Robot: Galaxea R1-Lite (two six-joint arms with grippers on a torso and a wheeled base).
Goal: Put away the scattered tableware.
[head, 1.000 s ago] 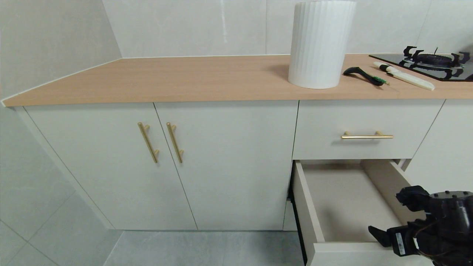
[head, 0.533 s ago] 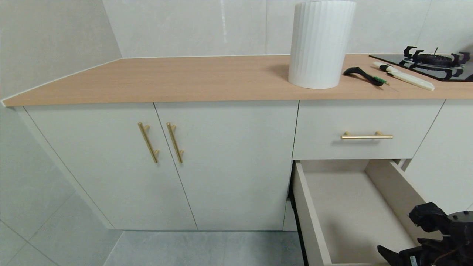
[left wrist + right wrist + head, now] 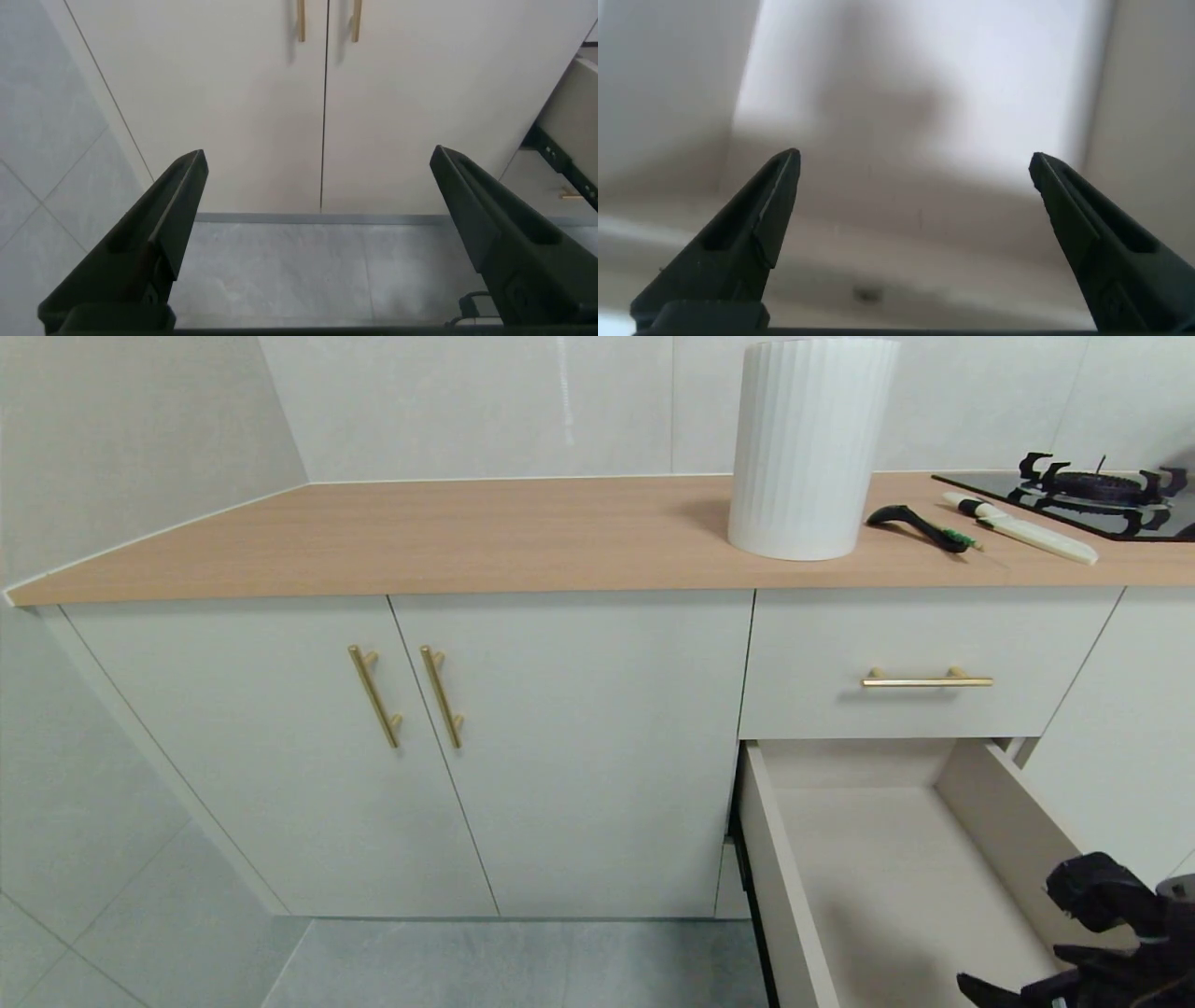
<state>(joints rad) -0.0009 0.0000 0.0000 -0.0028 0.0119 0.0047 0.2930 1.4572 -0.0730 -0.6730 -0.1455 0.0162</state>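
While the lower drawer [image 3: 794, 896] is standing pulled out below the countertop [image 3: 467, 537], nothing is lying inside it, so I am judging the task to be at an early stage. The opening of the storage place appears done, and the putting away has not yet begun.

The tableware is lying on the countertop, at about three o'clock from the white ribbed canister [image 3: 808, 448]. A black-handled utensil [image 3: 920, 527] is resting just beside the canister. A white-handled knife [image 3: 1022, 534] is lying a little further along the same bearing, near the hob [image 3: 1092, 490]. I cannot tell whether the two items are touching. Neither is being held.

The right gripper [image 3: 1008, 933] is hanging low over the open drawer, at about five o'clock from the closed upper drawer's handle [image 3: 927, 681]. Its fingers are spread wide and are carrying nothing, and the right wrist view [image 3: 913, 157] is confirming the gap between them. The left gripper [image 3: 316, 159] is sitting low in front of the double cabinet doors [image 3: 322, 93], well apart from the tableware. Its fingers are likewise parted and holding nothing.

In my judgement both items are waiting to be picked up from the countertop and laid in the drawer. The drawer is then likely needing to be closed.
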